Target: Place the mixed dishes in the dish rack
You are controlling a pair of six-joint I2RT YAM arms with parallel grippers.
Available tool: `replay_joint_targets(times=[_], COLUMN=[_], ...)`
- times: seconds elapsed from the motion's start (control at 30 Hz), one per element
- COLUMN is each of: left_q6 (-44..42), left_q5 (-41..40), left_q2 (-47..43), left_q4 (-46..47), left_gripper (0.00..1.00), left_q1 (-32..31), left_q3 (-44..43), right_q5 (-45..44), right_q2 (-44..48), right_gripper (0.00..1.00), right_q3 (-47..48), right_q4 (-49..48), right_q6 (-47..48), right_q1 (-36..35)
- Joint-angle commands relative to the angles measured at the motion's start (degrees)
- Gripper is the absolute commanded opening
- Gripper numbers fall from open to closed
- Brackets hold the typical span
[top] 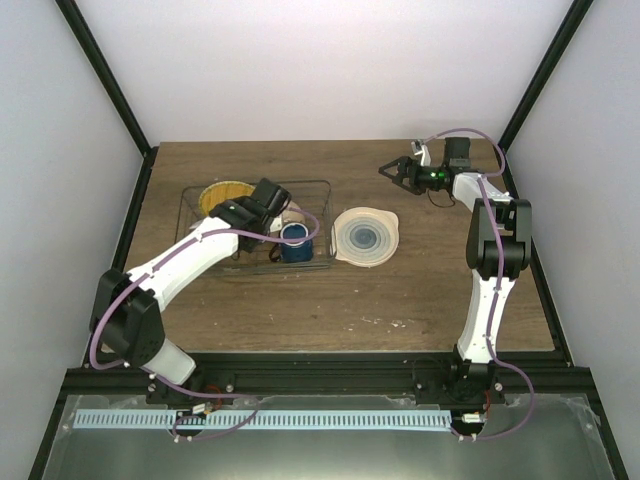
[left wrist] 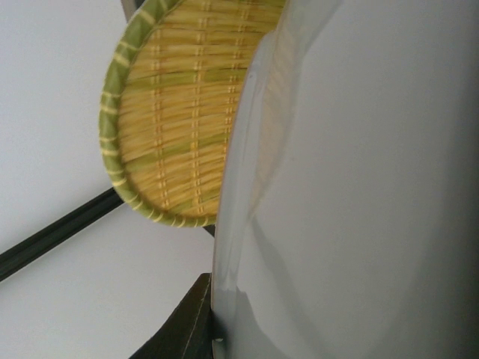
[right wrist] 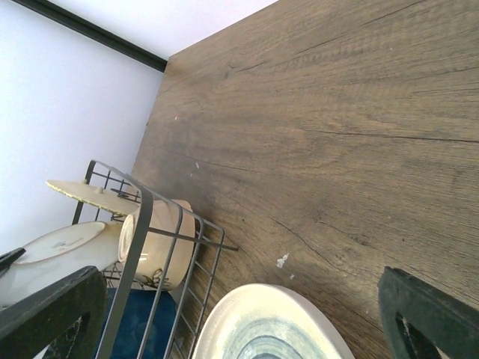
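In the dish rack, on the left part of the desk, there are four dishes. The yellow-orange grid-patterned plate stands on its edge at the far left end. The small cream bowl lies on its side near the right end, and the dark blue mug sits just beside the bowl, on the near side. A fourth dish, a pale-backed plate, leans in the rack just beside the yellow-orange plate. Only its back shows, so I cannot tell what color its face is. The cream plate with blue-grey rings lies flat on the desk, just beside the right side of the rack, and it has to go in too. So I think the job is mostly done: one plate is going in now and one is left. The left arm reaches forward from its base and bends over the rack, with the left gripper down among the dishes. One dark finger presses on the rim of the pale-backed plate. The other finger is hidden behind that plate, so it looks like a pinch, but I cannot tell for sure. The right arm stands tall and stretches to the far right corner of the desk. The right gripper points left, spread wide, holds nothing, and is well apart from the cream plate.
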State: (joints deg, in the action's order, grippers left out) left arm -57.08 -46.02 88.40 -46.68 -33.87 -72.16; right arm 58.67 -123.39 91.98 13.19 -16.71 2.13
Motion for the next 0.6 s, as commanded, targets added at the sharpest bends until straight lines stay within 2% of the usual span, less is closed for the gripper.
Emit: replay_joint_targets(times=[0.0, 0.2, 0.57], left_q6=[0.21, 0.31, 0.27], left_q5=[-1.37, -1.85, -3.46], left_q2=[1.50, 2.55, 2.63], left_q4=[2.07, 2.05, 1.32], left_gripper=[0.00, 0.00, 0.42], left_q1=[-0.80, -0.22, 1.79], left_q3=[0.00, -0.35, -0.80], right_q5=[1.50, 1.96, 2.72], right_q2=[-0.23, -1.03, -2.24], right_gripper=[1.00, 1.00, 1.00], right_q3=[0.07, 0.42, 2.72], right_q4=[-1.22, -0.85, 1.48], right_q6=[-0.10, 0.34, 2.24], right_q1=[0.24, 0.24, 0.25])
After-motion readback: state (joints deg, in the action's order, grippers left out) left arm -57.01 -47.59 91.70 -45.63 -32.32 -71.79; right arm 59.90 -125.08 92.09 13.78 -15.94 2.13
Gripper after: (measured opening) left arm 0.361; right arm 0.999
